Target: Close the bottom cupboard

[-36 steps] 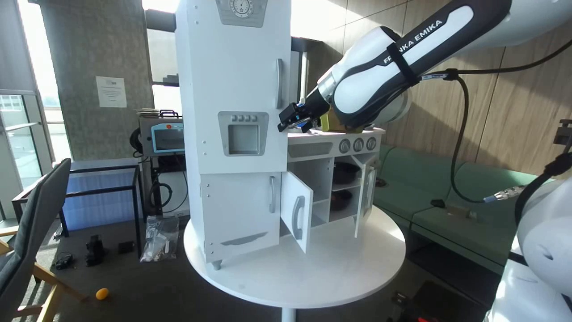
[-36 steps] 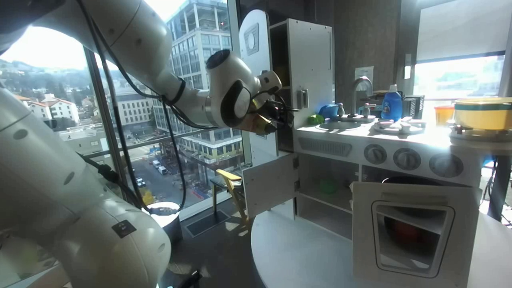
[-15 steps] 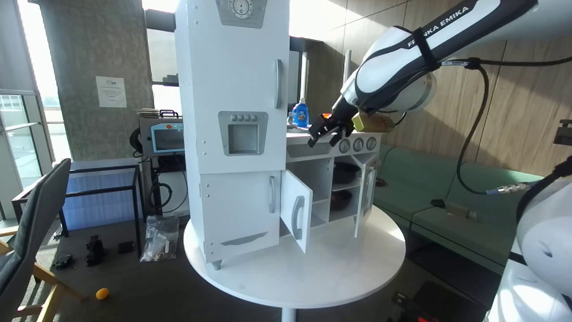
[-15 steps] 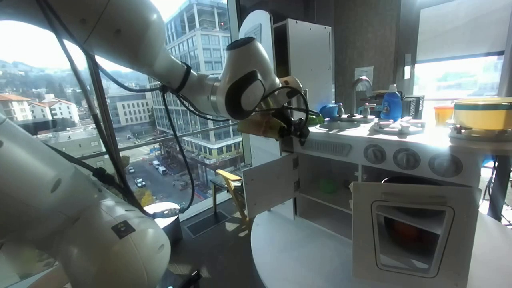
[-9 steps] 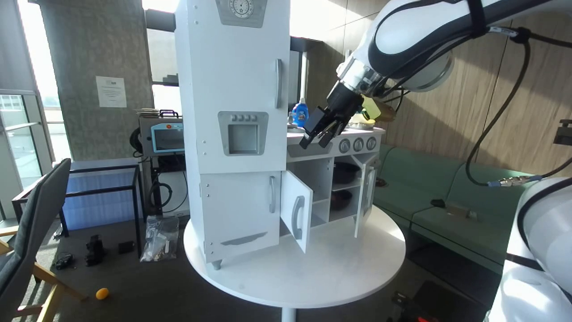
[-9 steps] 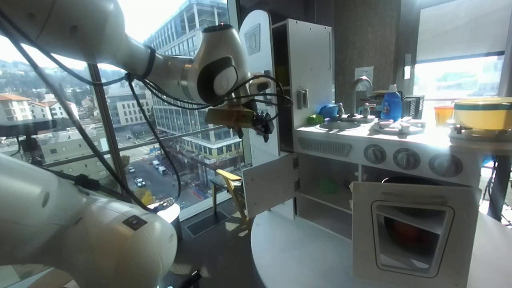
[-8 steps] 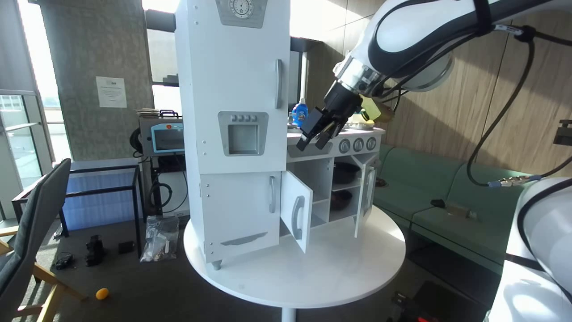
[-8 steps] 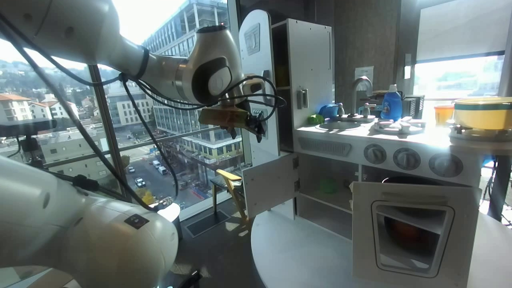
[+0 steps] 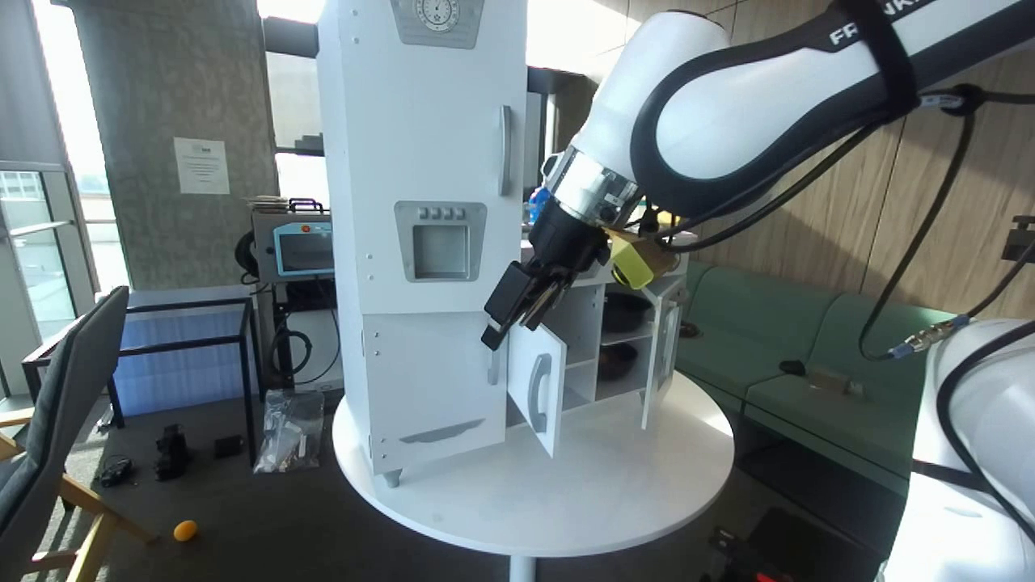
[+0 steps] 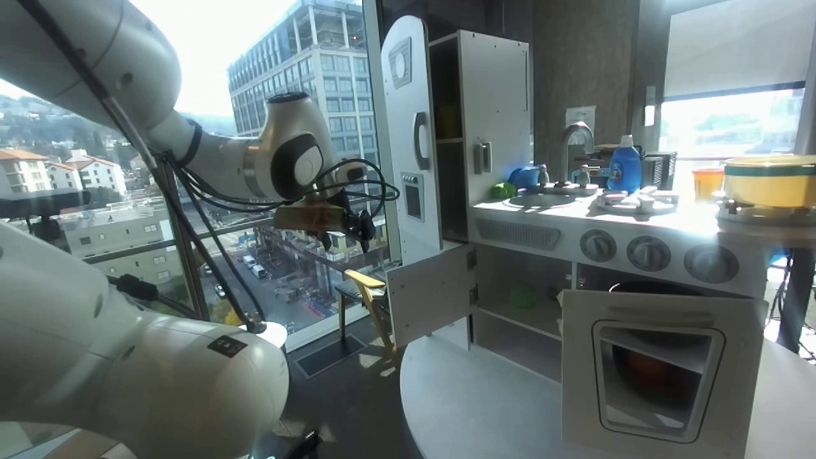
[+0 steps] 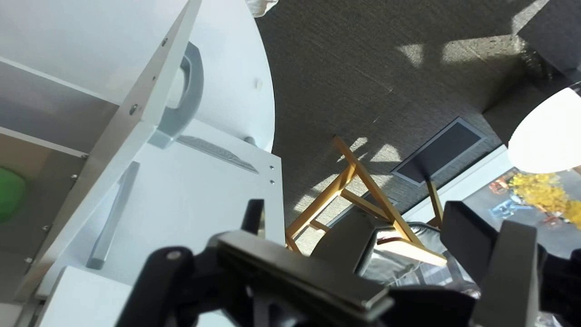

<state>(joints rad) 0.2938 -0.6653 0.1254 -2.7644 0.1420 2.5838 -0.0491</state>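
The bottom cupboard's short white door stands open in both exterior views [image 9: 535,384] [image 10: 428,293], swung out from its compartment [image 10: 519,280]. Its grey handle [image 11: 188,91] faces my gripper's side in the wrist view. My gripper shows in both exterior views [image 9: 511,330] [image 10: 346,244] and the wrist view [image 11: 358,222]. It is open and empty, with its fingers wide apart and pointing down. It hangs above the door's level, out on the handle side, apart from the door. In an exterior view it covers part of the lower closed panel [image 9: 433,380] and its handle top.
The tall white door [image 10: 408,127] stands open above. The oven door [image 10: 663,370] hangs open at the right. The toy kitchen stands on a round white table [image 9: 614,485]. The counter holds a blue bottle [image 10: 625,167] and a yellow pot [image 10: 768,182]. A chair [image 11: 363,195] stands behind.
My gripper first moved away from the tall door along the counter, then out and down towards the small door's level on its handle side. The doors have not moved.
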